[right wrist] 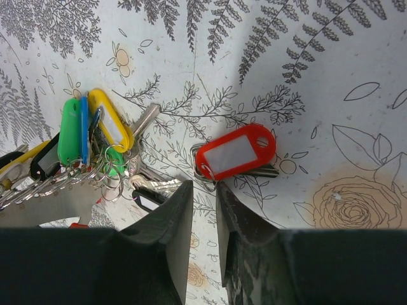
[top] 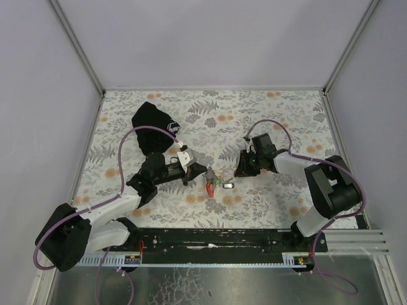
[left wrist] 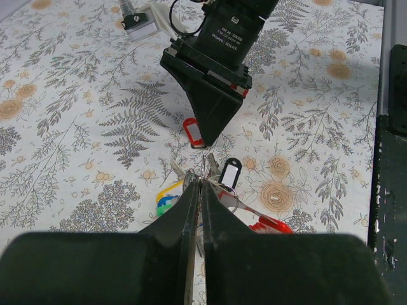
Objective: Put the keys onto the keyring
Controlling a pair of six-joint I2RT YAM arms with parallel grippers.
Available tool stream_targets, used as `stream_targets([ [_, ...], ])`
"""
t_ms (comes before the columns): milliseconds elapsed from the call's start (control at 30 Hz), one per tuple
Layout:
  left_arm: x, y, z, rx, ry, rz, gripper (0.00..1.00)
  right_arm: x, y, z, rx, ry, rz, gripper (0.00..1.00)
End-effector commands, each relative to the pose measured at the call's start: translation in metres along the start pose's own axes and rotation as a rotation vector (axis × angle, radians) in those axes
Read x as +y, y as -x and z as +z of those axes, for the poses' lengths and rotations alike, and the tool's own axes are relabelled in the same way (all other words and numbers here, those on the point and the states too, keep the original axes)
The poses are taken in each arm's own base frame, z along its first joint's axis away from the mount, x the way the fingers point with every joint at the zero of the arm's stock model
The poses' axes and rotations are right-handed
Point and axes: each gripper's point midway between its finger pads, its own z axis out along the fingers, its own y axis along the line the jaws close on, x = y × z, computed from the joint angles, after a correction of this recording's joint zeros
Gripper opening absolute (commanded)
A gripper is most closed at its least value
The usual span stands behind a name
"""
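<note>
Two grippers meet near the middle of the table (top: 286, 114), a little toward its near edge, with the keys (top: 216, 180) lying between them. The left gripper (top: 205, 173) has its fingers (left wrist: 191, 219) pressed together, and the wire rings of the keys (left wrist: 212, 166) sit right at their tips, pinched there as far as the left wrist view shows. Around that bunch fan a yellow tag (left wrist: 166, 189) with blue and green under it, a black tag (left wrist: 230, 171) with a white window, and a red tag (left wrist: 270, 223) on the side toward the near edge.

The right gripper (top: 238, 172) points down at the table from the opposite side, its tip (left wrist: 205, 141) just beyond the bunch. Its fingers (right wrist: 181, 216) stand only a narrow slit apart. A second red tag (right wrist: 236, 152) lies flat just ahead of them, apart from the bunch, with a key under it and a small ring (right wrist: 201, 166) at its end. That ring lies at the mouth of the slit; whether the fingers clamp it I cannot tell. To the left in the right wrist view lie the green tag (right wrist: 70, 130), a blue one and a yellow one (right wrist: 109, 121), fanned out.

One black pouch (top: 152, 126) sits well apart, toward the far left corner
</note>
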Motion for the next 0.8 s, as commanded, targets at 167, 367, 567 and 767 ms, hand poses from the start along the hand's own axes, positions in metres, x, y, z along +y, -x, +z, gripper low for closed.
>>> stream_targets([
  [167,0.004,0.022,0.001,-0.075,0.015,0.044,0.0,-0.001,0.001,0.005,0.018,-0.017,-0.02,0.22],
  [367,0.004,0.022,0.002,-0.076,0.014,0.043,0.0,-0.009,0.001,0.01,0.026,-0.051,-0.014,0.26],
  [567,0.004,0.022,0.002,-0.073,0.013,0.042,0.0,-0.026,0.003,0.013,0.031,-0.14,-0.03,0.23],
  [767,0.005,0.021,0.002,-0.072,0.014,0.042,0.0,-0.039,0.009,0.009,0.025,-0.227,-0.065,0.1],
])
